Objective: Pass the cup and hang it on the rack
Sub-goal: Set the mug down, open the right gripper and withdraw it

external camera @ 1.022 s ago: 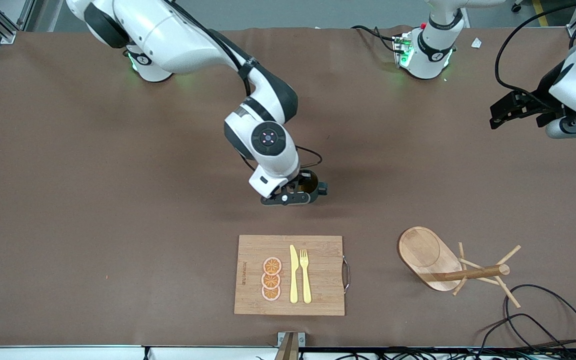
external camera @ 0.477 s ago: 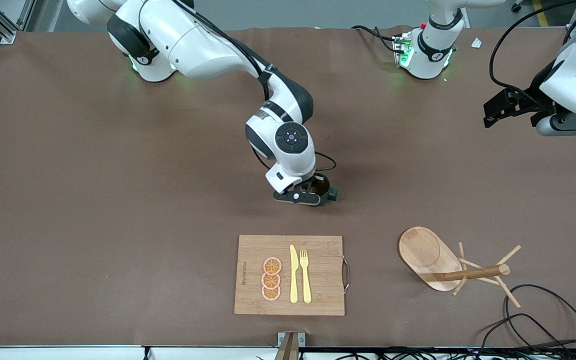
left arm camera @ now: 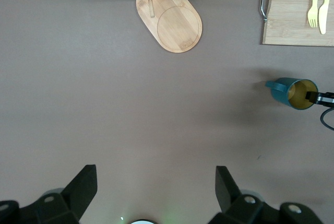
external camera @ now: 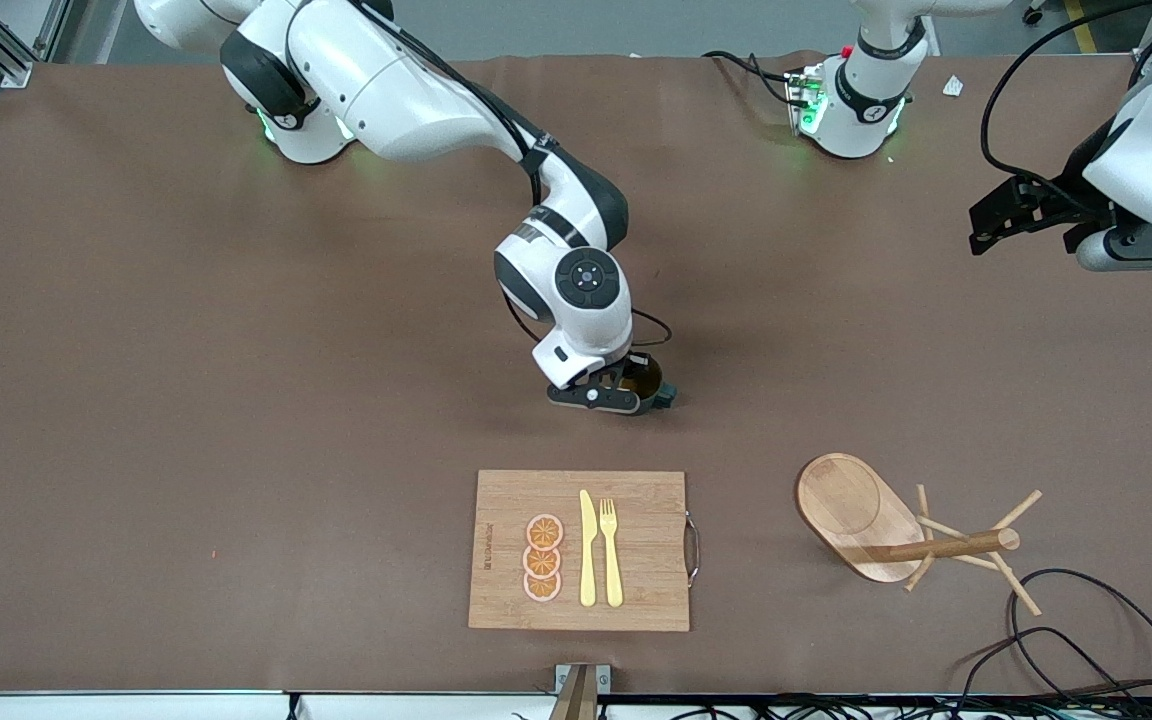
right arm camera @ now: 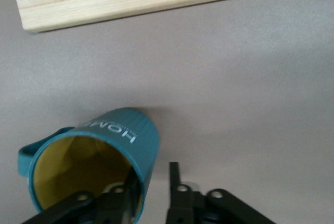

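Cup (external camera: 645, 374) sits at frame centre in the front view, mostly hidden under my right gripper (external camera: 612, 394). In the right wrist view the release is plain: one finger inside the yellowish interior, the other (right arm camera: 175, 182) clear of the teal wall, letting go of the rim of the cup (right arm camera: 99, 156). Handle points away from the fingers. The cup rests on the brown table (external camera: 186, 400).

My left gripper (external camera: 1001, 215) waits at the upper right of the front view, over bare table, jaws spread wide and empty. Its wrist camera shows the cup (left arm camera: 292, 92) at mid-right of frame and the rack's oval base (left arm camera: 169, 15) at top centre.

Rack (external camera: 876, 525) stands at lower right of the front view, pegs bare. Bamboo cutting board (external camera: 636, 550) with knife, fork and orange slices lies at lower centre, nearer the camera than the cup.

Progress, as I judge it: cup set down, nothing more. Hand-over to the left gripper not done; hanging not done. Most of the task remains.
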